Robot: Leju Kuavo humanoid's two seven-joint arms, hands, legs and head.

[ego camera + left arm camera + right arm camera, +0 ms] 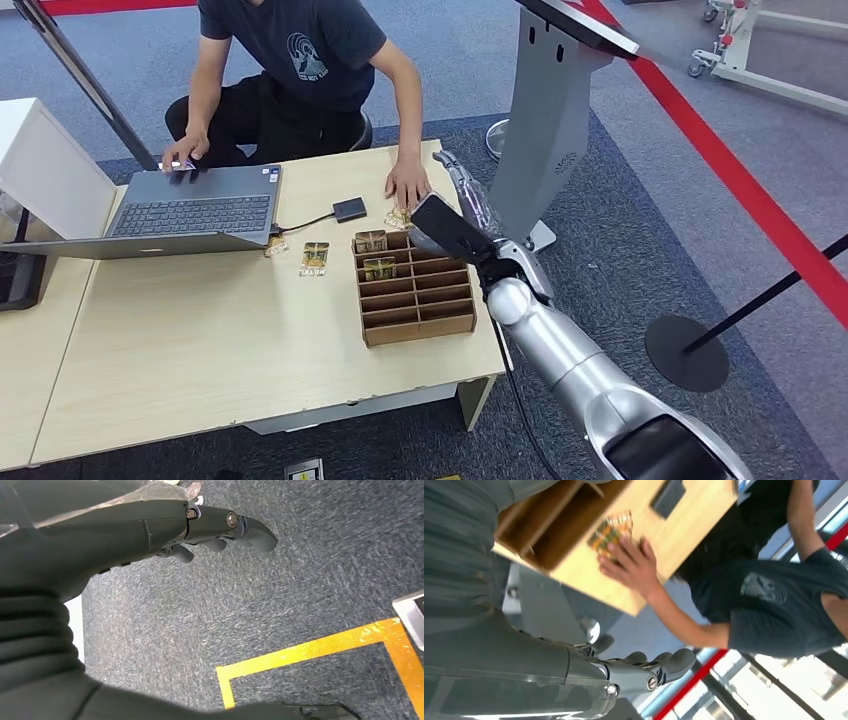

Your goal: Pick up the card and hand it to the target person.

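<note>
Head view, taken left to right: we see a laptop (pixel 190 212) on the tabletop (pixel 200 340), loose cards (pixel 314 258) near it, a wooden divider box (pixel 413 290), and a person's hand (pixel 407 184) pressing a card (pixel 399 215) flat at the far edge, likely offering it for pickup. Our right robot hand (pixel 468 195) hovers beside it, fingers extended, holding nothing, while our left robot hand (pixel 220 530) hangs over carpet with fingers extended, empty.

patterned gold card (pixel 399 215) flat on the table beside the wooden organizer (pixel 415 287), under person's hand (pixel 408 184)
</note>
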